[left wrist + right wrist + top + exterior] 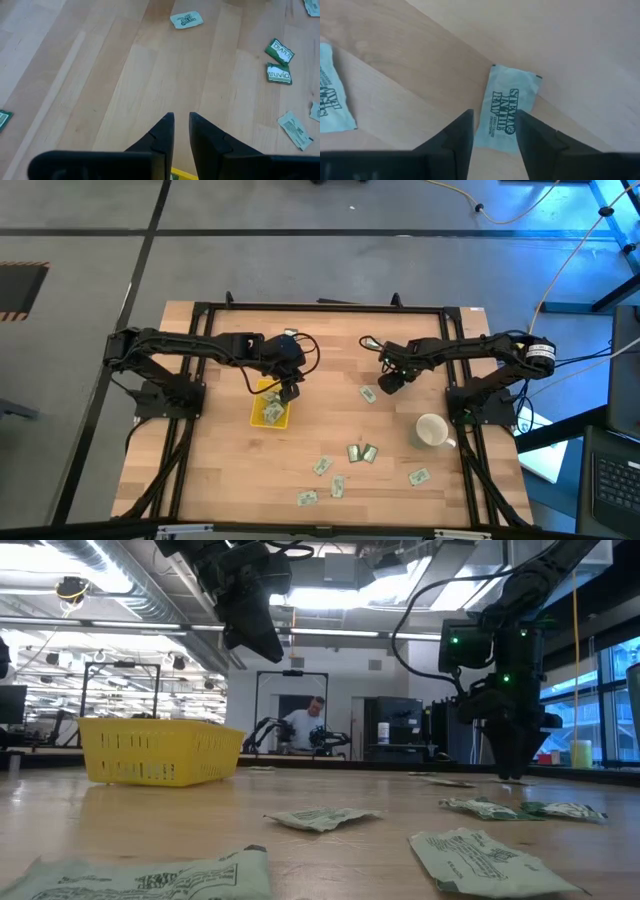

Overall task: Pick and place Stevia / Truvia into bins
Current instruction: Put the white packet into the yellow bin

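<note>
The yellow tray (pixel 256 412) stands left of the table's middle with some sachets (pixel 273 413) inside; it also shows in the low view (pixel 160 752). My left gripper (pixel 288 391) hangs above the tray's far right corner (pixel 255 635), its fingers (pixel 165 131) a narrow gap apart and empty. My right gripper (pixel 385 383) is low at the table (pixel 512 772), open. Its fingers (pixel 461 131) stand on either side of the near end of a pale Stevia sachet (pixel 509 107) that lies flat on the wood (pixel 368 393). Several more sachets (pixel 355 452) lie flat toward the near edge. My right gripper comes down on the sachet's near end (pixel 495 135) from above, with one finger at each long edge. The sachet lies flat on the table. Whether the fingertips touch it, I cannot tell.
A white mug (pixel 432 430) stands near the right arm's base, on the near side of my right gripper. Another sachet (pixel 331 90) lies close beside the one under my right gripper. Loose sachets (pixel 322 818) lie scattered across the near half of the table. A person shows far behind the table (pixel 300 725).
</note>
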